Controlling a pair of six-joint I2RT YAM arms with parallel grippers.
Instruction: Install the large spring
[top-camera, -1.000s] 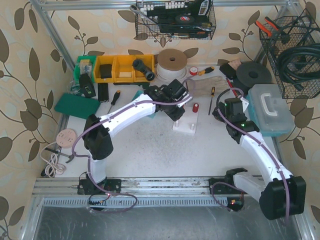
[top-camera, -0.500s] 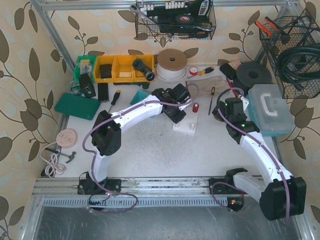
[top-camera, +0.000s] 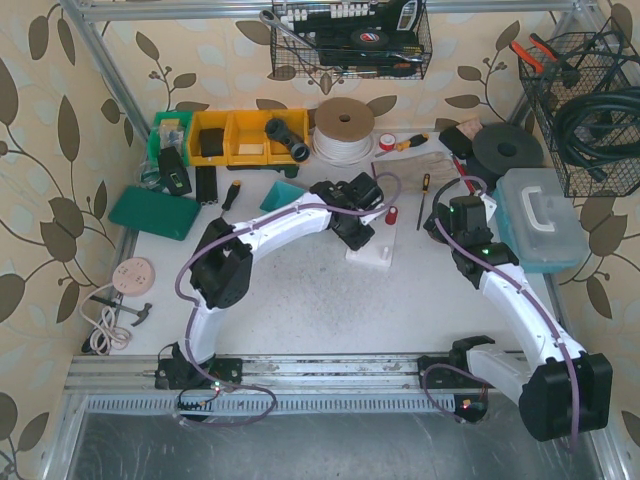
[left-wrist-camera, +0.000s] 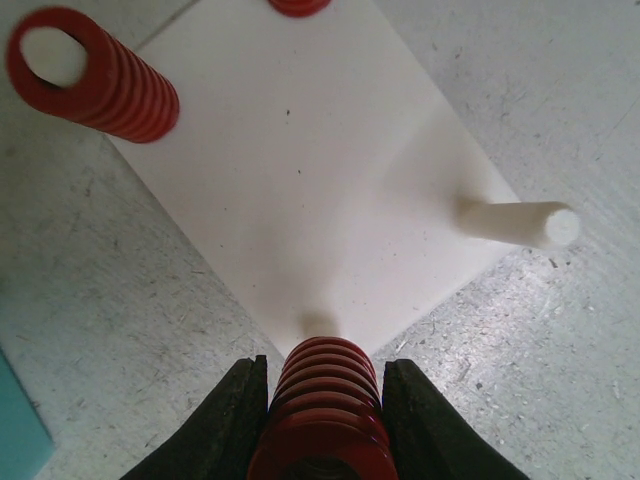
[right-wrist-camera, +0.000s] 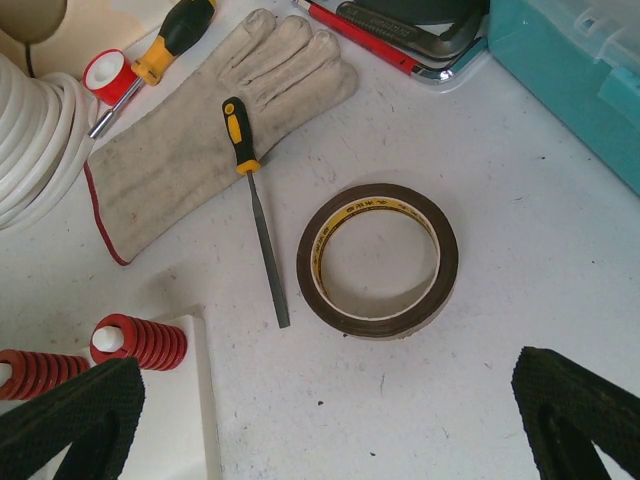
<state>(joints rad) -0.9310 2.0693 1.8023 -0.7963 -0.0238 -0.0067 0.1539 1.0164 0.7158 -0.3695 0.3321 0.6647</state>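
The left gripper (left-wrist-camera: 322, 368) pinches a large spring (left-wrist-camera: 322, 415), red and tightly coiled, its dark fingers (left-wrist-camera: 238, 410) pressed against opposite sides of the coils. The spring hangs at the near edge of a white base plate (left-wrist-camera: 320, 180). Whether it already sits over a peg there cannot be told. A bare peg (left-wrist-camera: 515, 222) stands at one corner, and a second red spring (left-wrist-camera: 92, 75) sits at another.

The spring looks like stiff, light metal with rounded, probably slippery coils. A hold across its middle, leaving the open end free, should suit it best.

The right gripper (right-wrist-camera: 330, 420) is spread wide and holds nothing, above the counter (right-wrist-camera: 500, 150) near a tape roll (right-wrist-camera: 378, 260).
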